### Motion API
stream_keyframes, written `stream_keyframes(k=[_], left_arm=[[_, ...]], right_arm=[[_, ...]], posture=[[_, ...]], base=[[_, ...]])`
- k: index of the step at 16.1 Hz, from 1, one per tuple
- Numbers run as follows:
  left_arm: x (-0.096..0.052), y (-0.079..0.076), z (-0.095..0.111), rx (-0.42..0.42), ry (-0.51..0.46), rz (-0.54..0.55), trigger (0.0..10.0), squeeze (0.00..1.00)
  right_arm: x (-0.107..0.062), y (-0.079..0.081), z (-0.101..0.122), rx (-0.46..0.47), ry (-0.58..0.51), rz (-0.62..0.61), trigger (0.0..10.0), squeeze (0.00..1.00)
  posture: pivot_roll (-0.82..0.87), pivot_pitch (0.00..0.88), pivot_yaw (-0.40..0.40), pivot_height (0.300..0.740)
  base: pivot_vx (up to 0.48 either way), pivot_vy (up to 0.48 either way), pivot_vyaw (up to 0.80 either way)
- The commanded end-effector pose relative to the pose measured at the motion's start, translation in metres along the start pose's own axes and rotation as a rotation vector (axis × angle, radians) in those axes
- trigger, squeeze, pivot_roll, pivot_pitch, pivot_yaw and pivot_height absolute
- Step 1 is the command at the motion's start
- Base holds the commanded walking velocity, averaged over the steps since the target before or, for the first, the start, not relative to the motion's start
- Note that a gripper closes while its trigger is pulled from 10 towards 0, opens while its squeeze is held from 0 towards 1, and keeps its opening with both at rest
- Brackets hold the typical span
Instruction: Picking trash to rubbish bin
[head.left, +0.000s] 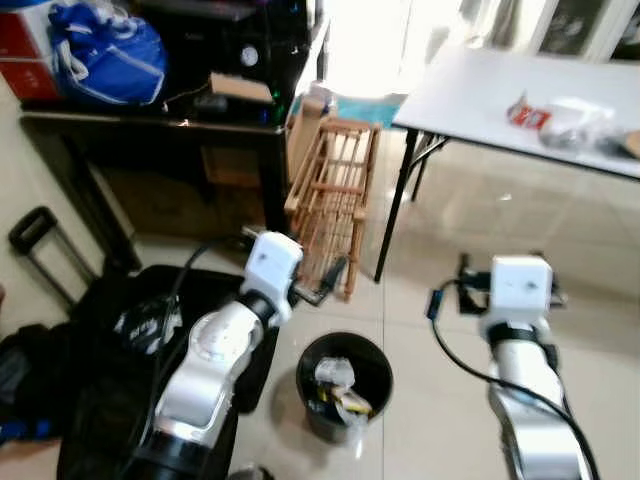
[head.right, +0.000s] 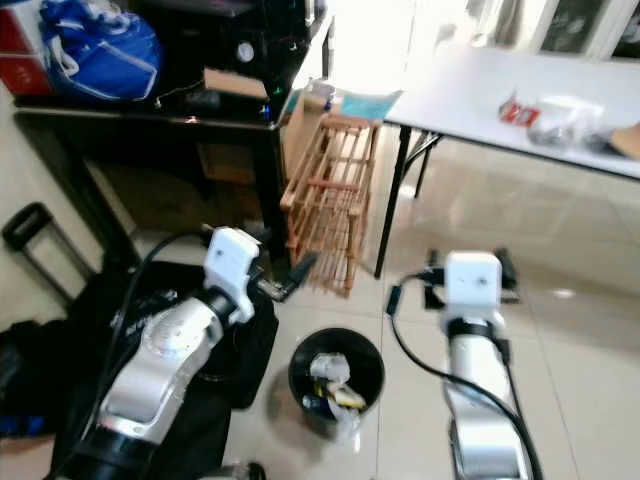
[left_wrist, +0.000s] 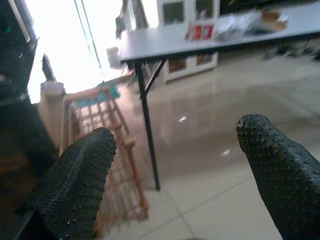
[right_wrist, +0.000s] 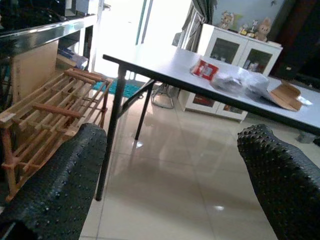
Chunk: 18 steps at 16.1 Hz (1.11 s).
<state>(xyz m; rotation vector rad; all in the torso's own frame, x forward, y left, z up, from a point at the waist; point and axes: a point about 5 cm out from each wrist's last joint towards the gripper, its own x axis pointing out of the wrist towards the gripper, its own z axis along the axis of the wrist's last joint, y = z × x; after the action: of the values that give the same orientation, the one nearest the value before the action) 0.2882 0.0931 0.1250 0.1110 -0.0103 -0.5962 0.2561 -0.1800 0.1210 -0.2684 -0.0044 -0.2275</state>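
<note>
Standing wide apart, the two black fingers (left_wrist: 75, 185) of the left gripper (left_wrist: 175, 175) hold nothing — between them only pale floor tiles and a table leg show. The right gripper (right_wrist: 172, 175) is spread just as wide and also empty, its fingers (right_wrist: 57, 185) framing the same glossy floor.

From the head, both silver arms reach forward at about the same height, left arm (head.left: 215, 350) over a black bag, right arm (head.left: 525, 360) over bare tile. Between them, down on the floor, stands the bin (head.left: 345, 385) — a round black one already holding crumpled wrappers. Neither gripper touches it.

Trash (right_wrist: 235, 80) lies on the white table (right_wrist: 165, 62) well ahead and to the right: a red packet (right_wrist: 205, 70), a clear crumpled plastic bag beside it, and a piece of brown cardboard (right_wrist: 285, 95) further along. The table stands on thin black legs.

A wooden rack (head.left: 330, 205) leans against a dark desk (head.left: 150, 130), just left of the table's near leg. On the desk sits a blue bag (head.left: 105, 55). A suitcase handle (head.left: 40, 250) rises at the far left beside the black bag (head.left: 130, 340) on the floor. Bright daylight comes through the doorway beyond the rack, and a white cabinet (right_wrist: 240, 55) with glass doors stands behind the table.
</note>
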Motion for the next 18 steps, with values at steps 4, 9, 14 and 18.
stream_keyframes(k=[4,9,14,18], left_arm=[[0.0005,-0.0046,0.0014,0.0,-0.005,-0.02,10.0,0.0],[0.0003,-0.0061,-0.0007,-0.001,0.005,-0.026,10.0,0.0],[0.0026,-0.0068,-0.0018,-0.004,0.009,-0.032,10.0,0.0],[0.0047,-0.0072,-0.0022,-0.005,0.008,-0.029,10.0,0.0]], right_arm=[[-0.0004,-0.0013,0.0034,-0.017,0.003,-0.015,10.0,0.0],[-0.0013,0.0016,0.0046,-0.02,0.003,-0.008,10.0,0.0],[0.0004,0.0025,0.0089,-0.031,-0.016,0.0,10.0,0.0],[0.0016,0.0018,0.009,-0.034,-0.015,0.002,10.0,0.0]], posture=[[-0.04,0.061,0.03,0.74],[-0.05,0.067,0.034,0.74],[-0.05,0.069,0.031,0.74],[-0.05,0.065,0.027,0.74]], base=[[0.0,-0.48,0.0],[0.0,-0.48,0.0],[0.0,-0.473,0.0],[0.0,-0.469,0.0]])
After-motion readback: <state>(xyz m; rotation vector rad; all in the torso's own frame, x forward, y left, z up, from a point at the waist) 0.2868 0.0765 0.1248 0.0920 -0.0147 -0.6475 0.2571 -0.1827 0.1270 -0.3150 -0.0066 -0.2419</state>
